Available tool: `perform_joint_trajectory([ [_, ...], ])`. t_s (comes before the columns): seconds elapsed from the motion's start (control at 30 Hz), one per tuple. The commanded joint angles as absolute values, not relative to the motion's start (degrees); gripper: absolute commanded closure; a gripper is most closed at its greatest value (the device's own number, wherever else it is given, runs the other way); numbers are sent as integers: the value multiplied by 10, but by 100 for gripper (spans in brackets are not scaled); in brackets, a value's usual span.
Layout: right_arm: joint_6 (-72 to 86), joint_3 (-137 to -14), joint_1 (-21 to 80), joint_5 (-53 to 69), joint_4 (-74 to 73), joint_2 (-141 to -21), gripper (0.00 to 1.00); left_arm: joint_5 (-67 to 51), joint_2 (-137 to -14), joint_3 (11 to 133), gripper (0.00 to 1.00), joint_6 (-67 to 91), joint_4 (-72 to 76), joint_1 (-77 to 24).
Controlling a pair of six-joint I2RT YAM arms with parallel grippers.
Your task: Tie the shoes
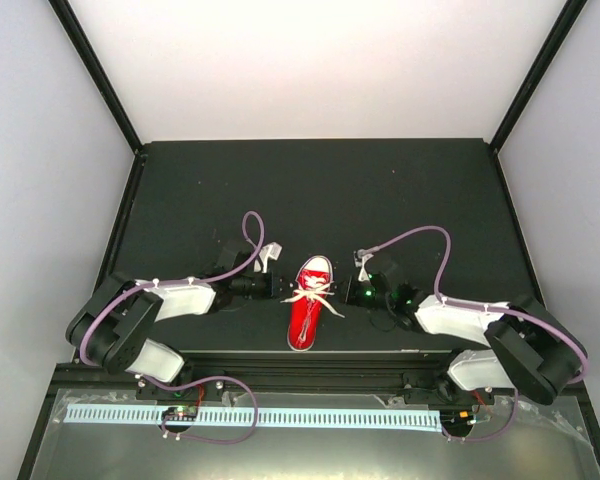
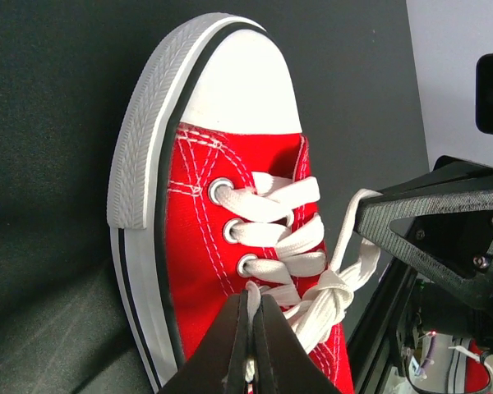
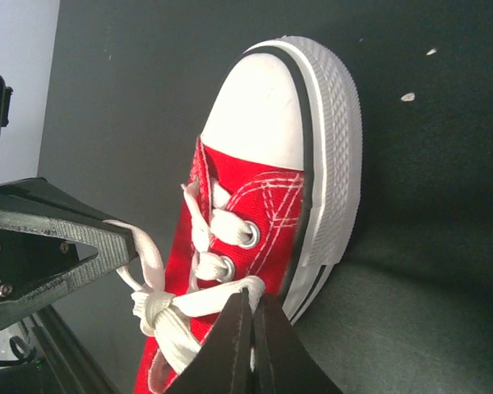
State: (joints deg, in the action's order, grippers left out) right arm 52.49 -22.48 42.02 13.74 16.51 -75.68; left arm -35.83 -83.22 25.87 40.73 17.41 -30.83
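The shoe [image 1: 310, 305], a small red canvas sneaker with a white toe cap, lies on the black table with its toe pointing away from the arms. Its white laces are drawn into a knot [image 2: 333, 289] over the tongue. In the left wrist view, my left gripper [image 2: 253, 291] is shut on a lace loop beside the lowest eyelet on the shoe's left side. In the right wrist view, my right gripper [image 3: 253, 300] is shut on the lace loop running from the knot [image 3: 154, 309] to the right. From above, the left gripper [image 1: 280, 287] and right gripper [image 1: 348, 293] flank the shoe.
The black table [image 1: 310, 190] is walled by white panels on three sides. A metal rail [image 1: 310, 370] runs along the near edge behind the shoe's heel. Purple cables [image 1: 420, 235] arch over both arms.
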Motion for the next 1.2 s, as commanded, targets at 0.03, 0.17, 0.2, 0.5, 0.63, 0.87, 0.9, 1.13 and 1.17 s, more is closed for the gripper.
perform_joint_trajectory([
  [0.03,506,-225,417,83,121,-741,99,-333,-817,261,98,410,168,-309],
  [0.17,511,-219,413,65,96,-733,98,-301,-803,240,99,430,164,-308],
  [0.2,514,-215,411,62,94,-730,98,-293,-798,232,99,435,165,-307],
  [0.5,522,-185,406,38,61,-679,98,-242,-754,196,98,448,135,-302],
  [0.63,522,-171,404,27,48,-655,98,-222,-739,186,98,454,119,-295],
  [0.87,521,-161,403,43,60,-672,98,-224,-754,174,98,459,128,-289],
  [0.9,522,-159,403,44,62,-674,98,-224,-757,172,98,459,131,-289],
  [1.13,524,-147,403,40,61,-662,98,-228,-764,166,98,461,140,-285],
  [1.17,523,-146,403,39,61,-659,98,-228,-764,167,99,460,139,-285],
])
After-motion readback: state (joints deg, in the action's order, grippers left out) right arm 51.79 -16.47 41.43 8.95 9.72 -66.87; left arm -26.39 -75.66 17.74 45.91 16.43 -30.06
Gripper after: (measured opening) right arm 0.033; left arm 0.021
